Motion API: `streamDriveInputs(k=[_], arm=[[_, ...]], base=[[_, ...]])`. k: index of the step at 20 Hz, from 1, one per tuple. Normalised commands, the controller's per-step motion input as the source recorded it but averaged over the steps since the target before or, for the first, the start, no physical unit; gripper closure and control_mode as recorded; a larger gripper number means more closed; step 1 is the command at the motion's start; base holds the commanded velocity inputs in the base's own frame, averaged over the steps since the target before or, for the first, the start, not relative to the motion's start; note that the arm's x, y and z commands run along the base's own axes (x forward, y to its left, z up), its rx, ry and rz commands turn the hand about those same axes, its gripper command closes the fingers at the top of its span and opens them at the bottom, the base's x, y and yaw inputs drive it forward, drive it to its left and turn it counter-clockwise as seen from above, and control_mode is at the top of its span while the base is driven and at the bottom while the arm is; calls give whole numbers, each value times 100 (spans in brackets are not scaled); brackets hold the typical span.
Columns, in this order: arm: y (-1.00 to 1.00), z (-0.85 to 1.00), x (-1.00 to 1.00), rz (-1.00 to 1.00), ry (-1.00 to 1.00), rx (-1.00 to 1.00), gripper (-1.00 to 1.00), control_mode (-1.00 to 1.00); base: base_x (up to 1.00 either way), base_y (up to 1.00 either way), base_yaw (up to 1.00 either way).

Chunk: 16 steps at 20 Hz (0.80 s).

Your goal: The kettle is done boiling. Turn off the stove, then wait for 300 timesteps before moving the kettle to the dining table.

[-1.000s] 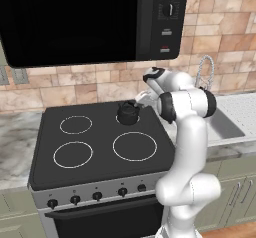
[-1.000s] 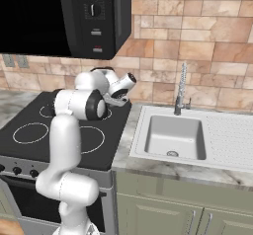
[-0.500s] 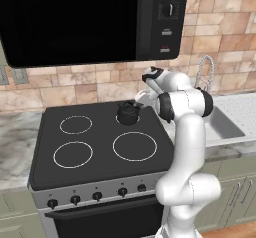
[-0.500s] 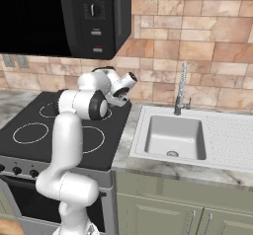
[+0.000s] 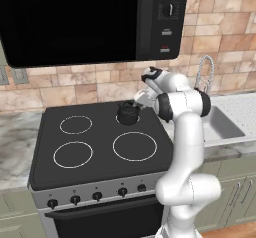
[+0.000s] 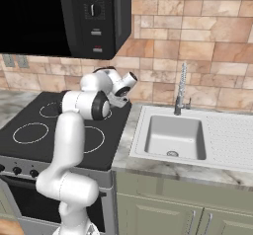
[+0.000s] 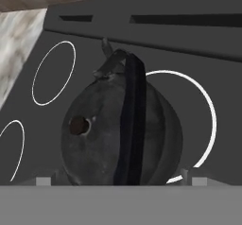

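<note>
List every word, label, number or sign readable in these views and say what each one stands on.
No text can be read in any view.
Black microwave control panel: a dial ringed with small white marks and small white and red patches, too small and blurred to read.
Grey steel stove front: black knobs, no legible markings.
Small squat round black kettle: no lettering shows.

You see a dull black kettle [image 7: 118, 134] that looks like rough metal. It sits on the stove [image 5: 95, 147], whose flat top looks like smooth black glass. The backsplash [image 5: 220, 47] looks like rough tan stone.
</note>
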Motion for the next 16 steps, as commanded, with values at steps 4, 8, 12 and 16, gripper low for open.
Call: streamDriveInputs(k=[4, 8, 12, 16], arm=[[3, -8, 3, 2, 1, 0, -100, -100], [4, -7, 4, 2, 0, 1, -100, -100], [4, -6, 4, 3, 0, 1, -100, -100], [11, -7, 1, 4, 0, 0, -100, -100]], base=[[0, 0, 0], [0, 0, 0], [0, 0, 0], [0, 0, 0]])
